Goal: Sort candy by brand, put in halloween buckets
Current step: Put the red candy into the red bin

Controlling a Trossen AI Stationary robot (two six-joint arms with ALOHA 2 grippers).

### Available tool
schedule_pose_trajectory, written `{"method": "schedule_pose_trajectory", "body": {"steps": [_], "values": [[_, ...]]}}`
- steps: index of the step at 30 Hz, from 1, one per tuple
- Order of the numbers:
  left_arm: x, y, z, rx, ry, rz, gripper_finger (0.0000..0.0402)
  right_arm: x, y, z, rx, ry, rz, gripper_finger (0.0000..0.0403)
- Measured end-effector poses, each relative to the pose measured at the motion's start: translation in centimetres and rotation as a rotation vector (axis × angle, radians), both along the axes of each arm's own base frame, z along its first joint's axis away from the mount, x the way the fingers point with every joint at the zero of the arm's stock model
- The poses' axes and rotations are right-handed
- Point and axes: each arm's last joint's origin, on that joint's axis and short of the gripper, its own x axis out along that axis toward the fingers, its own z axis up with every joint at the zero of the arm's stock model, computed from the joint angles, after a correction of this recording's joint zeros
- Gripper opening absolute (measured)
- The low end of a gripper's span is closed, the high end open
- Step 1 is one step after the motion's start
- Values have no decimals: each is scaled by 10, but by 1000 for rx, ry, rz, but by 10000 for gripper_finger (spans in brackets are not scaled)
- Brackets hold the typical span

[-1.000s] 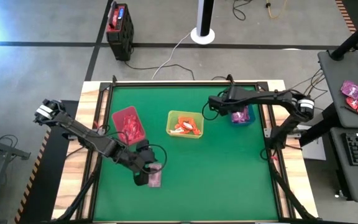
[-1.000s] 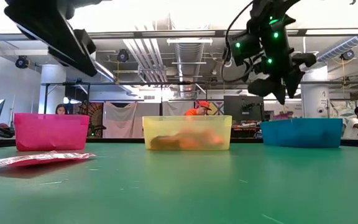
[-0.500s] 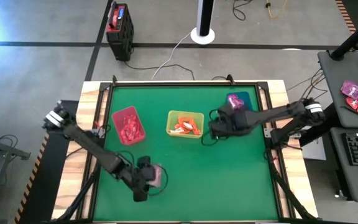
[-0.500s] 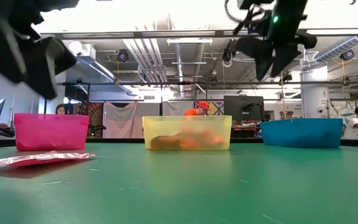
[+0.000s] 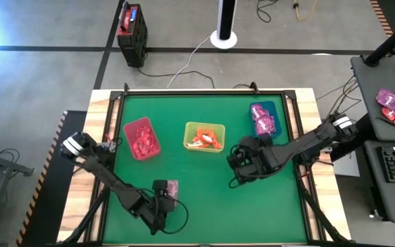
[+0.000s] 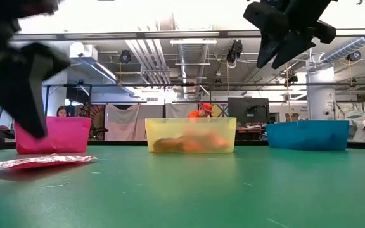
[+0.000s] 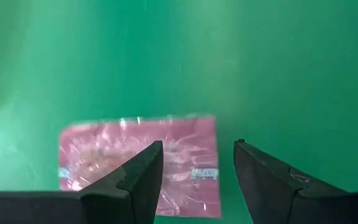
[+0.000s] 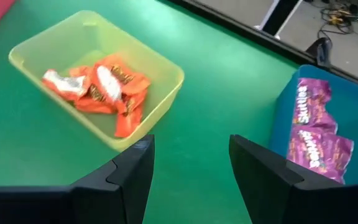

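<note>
Dark fingers of the left claw (image 7: 194, 180) stand apart, empty, poised over a reddish-pink candy packet (image 5: 171, 190) lying flat on the green worktop (image 5: 204, 206) near its front edge. Right claw (image 8: 188, 168) hovers mid-worktop, likewise spread and holding nothing. Beyond it sit the yellow-green bin (image 8: 160, 78) with orange-and-white packets (image 8: 101, 87) and the teal-blue bin (image 5: 264, 118) with magenta packets (image 8: 312, 134). Farther left, the crimson bin (image 5: 140, 137) holds reddish packets.
</note>
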Motion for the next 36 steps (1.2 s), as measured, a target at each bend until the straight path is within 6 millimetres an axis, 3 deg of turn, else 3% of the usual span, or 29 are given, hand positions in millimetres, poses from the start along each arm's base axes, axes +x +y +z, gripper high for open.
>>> {"method": "schedule_pose_trajectory", "body": {"steps": [4,13,17,20,25,30,36], "values": [[3,1,-17,12,39,59,179,1,11,-5,5,-16,22,201],[2,3,-29,28,45,86,174,7,19,-13,7,-50,37,201],[1,4,-32,28,48,93,151,10,20,-15,2,-56,40,201],[2,3,-32,20,45,78,108,12,21,-19,-1,-45,46,201],[4,0,-30,-1,27,27,12,16,23,-26,-6,-24,48,201],[1,-1,-22,-20,5,4,3,18,24,-32,-4,-11,48,201],[-6,3,2,-24,-17,-8,8,21,25,-34,3,-21,48,201]]}}
